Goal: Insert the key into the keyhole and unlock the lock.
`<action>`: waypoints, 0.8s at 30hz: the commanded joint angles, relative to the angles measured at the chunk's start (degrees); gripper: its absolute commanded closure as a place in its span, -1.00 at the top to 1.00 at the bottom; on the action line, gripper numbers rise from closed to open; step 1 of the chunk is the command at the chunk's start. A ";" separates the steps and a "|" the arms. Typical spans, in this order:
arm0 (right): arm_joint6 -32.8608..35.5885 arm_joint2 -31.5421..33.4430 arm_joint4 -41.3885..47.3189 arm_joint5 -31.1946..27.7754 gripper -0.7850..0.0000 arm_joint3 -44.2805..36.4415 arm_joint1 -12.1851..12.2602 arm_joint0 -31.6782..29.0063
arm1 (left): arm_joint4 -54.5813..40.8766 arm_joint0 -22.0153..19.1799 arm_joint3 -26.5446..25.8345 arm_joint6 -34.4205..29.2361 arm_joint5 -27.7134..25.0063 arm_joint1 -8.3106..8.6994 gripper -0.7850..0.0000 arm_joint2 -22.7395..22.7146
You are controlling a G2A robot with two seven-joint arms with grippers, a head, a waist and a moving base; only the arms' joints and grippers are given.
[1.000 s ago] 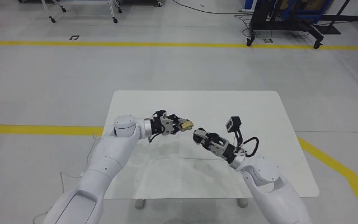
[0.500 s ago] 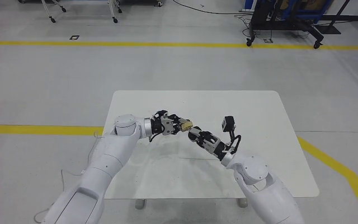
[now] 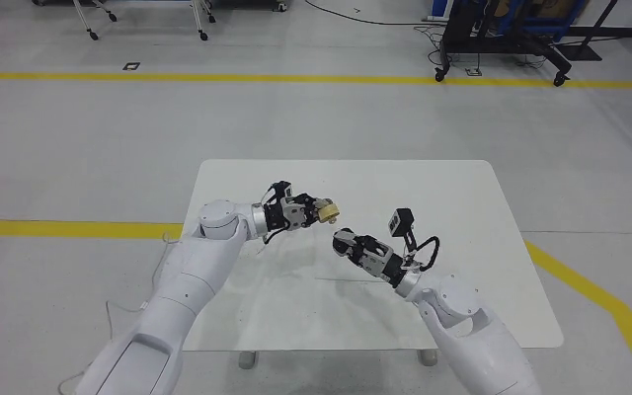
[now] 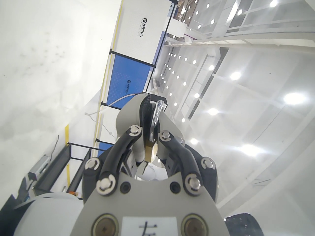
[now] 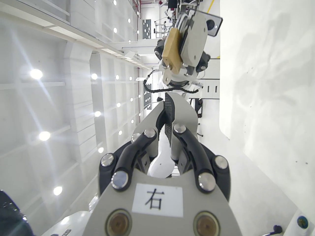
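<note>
Top view gives me the table (image 3: 474, 197). Above its middle hang my left gripper (image 3: 312, 212) and right gripper (image 3: 342, 240), the right's fingers pressed together on nothing. Left gripper pinches the brass lock (image 3: 328, 209), with the key (image 5: 168, 74) in its keyhole.

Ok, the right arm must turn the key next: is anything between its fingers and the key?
Nothing visible. Open air lies between the right gripper and the key sticking out of the padlock, which the left gripper holds above the table.
</note>
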 commanded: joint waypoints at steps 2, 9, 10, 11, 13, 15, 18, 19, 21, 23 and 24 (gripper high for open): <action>6.70 0.95 5.68 1.45 -0.26 1.29 0.19 0.66 | 0.81 0.85 -1.65 0.44 -3.54 0.33 -1.00 -0.81; 12.79 3.06 11.32 6.46 -0.33 4.33 0.65 2.64 | 3.37 3.59 -6.55 0.38 -10.43 1.01 -1.00 -1.80; 13.03 2.73 11.63 7.01 -0.31 4.79 0.62 3.07 | 3.32 3.80 -6.97 0.30 -10.76 1.05 -1.00 -1.90; 13.51 2.45 12.08 7.47 -0.29 5.27 0.59 3.52 | 3.37 4.00 -7.22 0.34 -11.00 1.10 -1.00 -2.00; 14.02 2.02 12.73 8.02 -0.28 6.64 0.53 4.51 | 3.29 4.34 -7.65 0.60 -11.28 1.19 -1.00 -2.29; 14.60 1.57 13.87 8.46 -0.28 7.90 0.43 5.47 | 3.24 4.53 -8.01 0.66 -11.32 1.28 -1.00 -2.55; 15.62 0.97 15.20 8.78 -0.25 9.51 0.30 6.79 | 3.44 4.79 -8.38 0.64 -11.00 1.36 -1.00 -2.58; 15.84 0.80 15.37 8.77 -0.25 9.97 0.27 7.19 | 3.50 4.81 -8.50 0.66 -10.83 1.37 -1.00 -2.55; 15.76 0.33 15.50 8.92 -0.25 10.83 0.18 8.02 | 3.58 4.83 -8.63 0.66 -10.64 1.40 -1.00 -2.54; 15.39 -0.22 15.78 9.18 -0.25 11.68 0.06 8.89 | 3.61 4.84 -8.68 0.65 -10.41 1.43 -1.00 -2.55; 15.27 -0.50 15.89 9.32 -0.25 12.15 -0.01 9.38 | 3.62 4.84 -8.71 0.65 -10.35 1.44 -1.00 -2.56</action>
